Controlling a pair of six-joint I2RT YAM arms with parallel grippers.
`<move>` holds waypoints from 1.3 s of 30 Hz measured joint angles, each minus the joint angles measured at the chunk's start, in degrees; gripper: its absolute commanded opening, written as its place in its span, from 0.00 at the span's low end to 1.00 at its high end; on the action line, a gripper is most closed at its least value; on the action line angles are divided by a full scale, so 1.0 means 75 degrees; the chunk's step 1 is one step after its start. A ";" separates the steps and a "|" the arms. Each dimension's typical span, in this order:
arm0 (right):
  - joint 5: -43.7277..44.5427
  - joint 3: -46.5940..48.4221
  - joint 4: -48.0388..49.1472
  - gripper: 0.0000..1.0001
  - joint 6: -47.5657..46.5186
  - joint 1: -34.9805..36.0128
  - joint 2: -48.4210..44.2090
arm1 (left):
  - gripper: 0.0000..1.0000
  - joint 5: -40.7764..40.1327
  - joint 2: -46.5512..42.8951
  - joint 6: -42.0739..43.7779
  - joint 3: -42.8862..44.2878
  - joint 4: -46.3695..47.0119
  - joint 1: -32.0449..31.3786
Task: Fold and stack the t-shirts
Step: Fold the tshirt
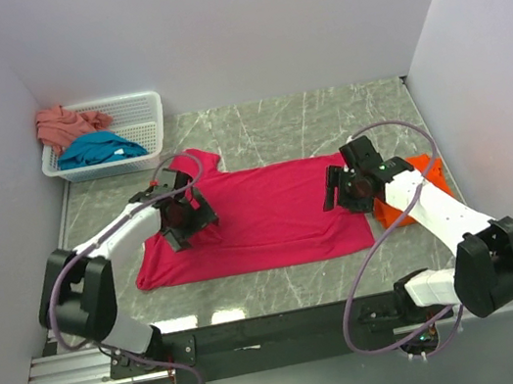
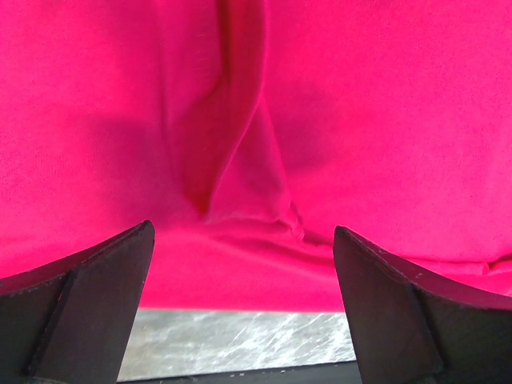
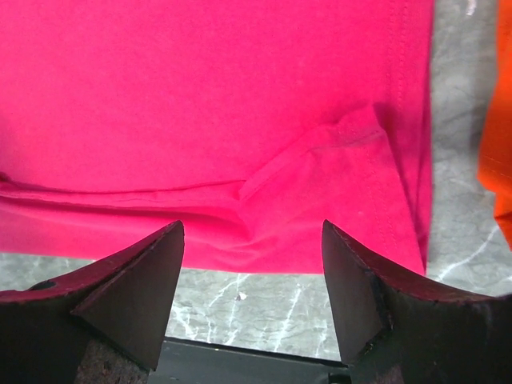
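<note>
Magenta-red t-shirt (image 1: 271, 217) lies flat mid-table (image 1: 322, 111), its long axis running 9 to 3 o'clock in the top view. We have the left gripper (image 1: 184, 215) over its 9 o'clock end and the right gripper (image 1: 344, 194) over its 3 o'clock end. Both have their jaws spread and hold nothing. Each end lies nearest its own arm, so we judge the fold a two-arm pinch. The orange t-shirt (image 1: 421, 165) sits just beyond at 3 o'clock.
</note>
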 measured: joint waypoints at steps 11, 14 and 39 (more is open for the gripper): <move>0.0434 0.0000 -0.0315 0.76 -0.0006 -0.0195 -0.0245 | 0.99 0.0321 0.1262 0.0210 0.0699 0.0766 -0.0146; 0.0600 0.0000 -0.0460 0.76 -0.0029 -0.0271 -0.0350 | 0.99 0.0350 0.1524 0.0254 0.1014 0.0903 -0.0146; 0.0300 0.0047 -0.0455 0.76 -0.0291 -0.0868 -0.0828 | 0.99 -0.0172 0.0991 0.0641 0.1626 0.0766 -0.0181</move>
